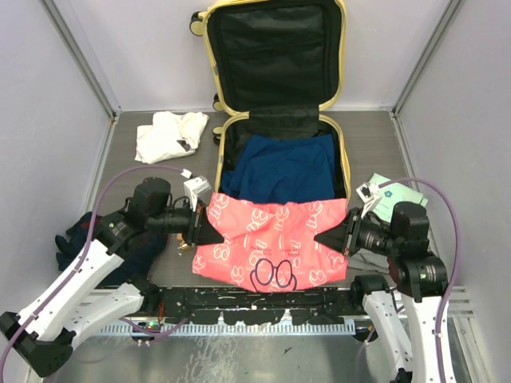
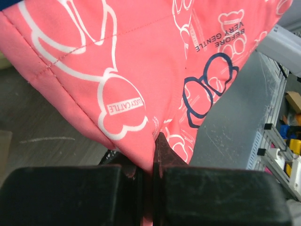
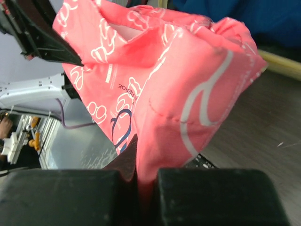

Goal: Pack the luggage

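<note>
Luggage (image 1: 345, 163): pale-yellow hard shell, lay open at the far middle of the counter (image 1: 375, 144). Base flat on the counter. Lid (image 1: 271, 52) stood upright against the back wall, black lining facing the arms. Small wheels showed at the lid's left side.

A blue garment (image 1: 279, 171) lay inside the base, covering most of the floor of it.

A pink garment (image 1: 267, 239) with white bear outlines and one dark eyeglasses outline was stretched between the two claws at the near end of the luggage. Its far edge overlapped the near rim and the blue garment; the rest spread toward the arm bases.

Left claw (image 1: 209, 231): clamped on the garment's left edge. In the left wrist view the fingers met on a pinch of pink cloth (image 2: 117, 61), no gap visible at the left claw (image 2: 154, 141).

Right claw (image 1: 327, 238): clamped on the right edge. In the right wrist view the cloth (image 3: 188, 94) rose bunched out of the pinched right claw (image 3: 141, 155).

Elsewhere on the counter: a white garment (image 1: 170, 136) left of the luggage, a dark garment (image 1: 76, 239) by the left arm, and a pale green packet (image 1: 395, 198) behind the right claw.
</note>
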Robot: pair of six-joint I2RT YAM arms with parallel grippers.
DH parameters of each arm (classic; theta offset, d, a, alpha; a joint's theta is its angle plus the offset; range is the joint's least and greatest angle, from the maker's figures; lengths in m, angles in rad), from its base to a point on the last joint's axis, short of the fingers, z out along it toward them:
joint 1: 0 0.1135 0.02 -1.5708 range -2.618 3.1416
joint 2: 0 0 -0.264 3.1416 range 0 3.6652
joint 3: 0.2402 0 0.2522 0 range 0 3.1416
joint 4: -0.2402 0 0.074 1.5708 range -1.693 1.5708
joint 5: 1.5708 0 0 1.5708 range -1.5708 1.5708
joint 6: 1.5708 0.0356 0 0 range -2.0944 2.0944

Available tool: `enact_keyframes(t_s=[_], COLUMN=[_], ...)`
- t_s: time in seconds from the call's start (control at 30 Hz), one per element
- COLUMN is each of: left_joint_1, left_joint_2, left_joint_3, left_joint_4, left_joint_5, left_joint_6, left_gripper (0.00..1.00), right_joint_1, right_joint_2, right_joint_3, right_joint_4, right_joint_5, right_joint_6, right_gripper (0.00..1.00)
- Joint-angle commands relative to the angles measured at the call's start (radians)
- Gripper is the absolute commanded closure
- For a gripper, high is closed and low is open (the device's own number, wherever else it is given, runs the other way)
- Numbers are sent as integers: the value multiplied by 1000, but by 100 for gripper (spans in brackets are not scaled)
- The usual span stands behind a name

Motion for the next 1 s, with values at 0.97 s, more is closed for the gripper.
enact_keyframes(t_s=[0.97], left_joint_1=[303], left_joint_2=[1110], left_joint_3=[1049], left_joint_4=[199], left_joint_5=[-90], left_joint_6=[54], left_gripper=[100], right_joint_1=[-83], right_joint_2=[1262], right_joint_3=[787], right_joint_4=[391], right_joint_5=[284], right_joint_6=[-237], right_gripper=[100])
